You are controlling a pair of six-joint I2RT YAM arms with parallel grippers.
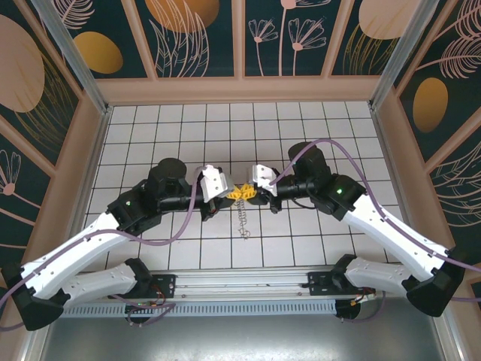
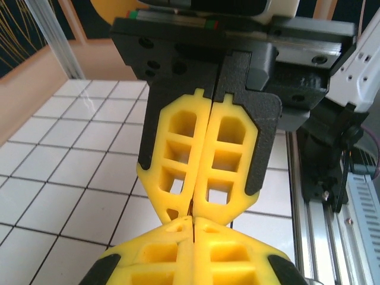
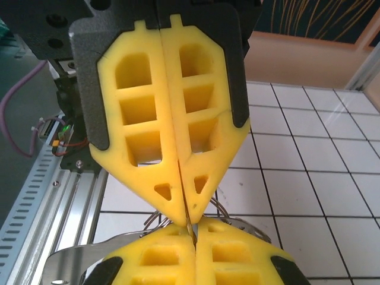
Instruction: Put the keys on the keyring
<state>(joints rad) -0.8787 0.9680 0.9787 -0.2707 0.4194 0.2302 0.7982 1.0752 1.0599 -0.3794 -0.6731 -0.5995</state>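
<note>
Over the white tiled floor (image 1: 316, 128) my left gripper (image 1: 234, 193) and right gripper (image 1: 249, 192) meet tip to tip, both shut. From that meeting point the keyring (image 1: 243, 218), a thin grey chain-like loop, hangs down towards the tiles. In the left wrist view my left gripper (image 2: 194, 223) faces the right gripper (image 2: 192, 209), and a thin dark metal edge runs between both pairs of fingers. Behind my right gripper (image 3: 191, 233) the keyring's wire loops (image 3: 220, 208) bow out, below the left gripper (image 3: 181, 211). A flat silver piece (image 3: 68, 258) juts out at the left. The keys are partly hidden.
An aluminium rail (image 1: 240, 289) with both arm bases runs along the near edge. It shows at the right of the left wrist view (image 2: 309, 225) and at the left of the right wrist view (image 3: 41, 196). Patterned walls (image 1: 240, 83) enclose the floor on three sides.
</note>
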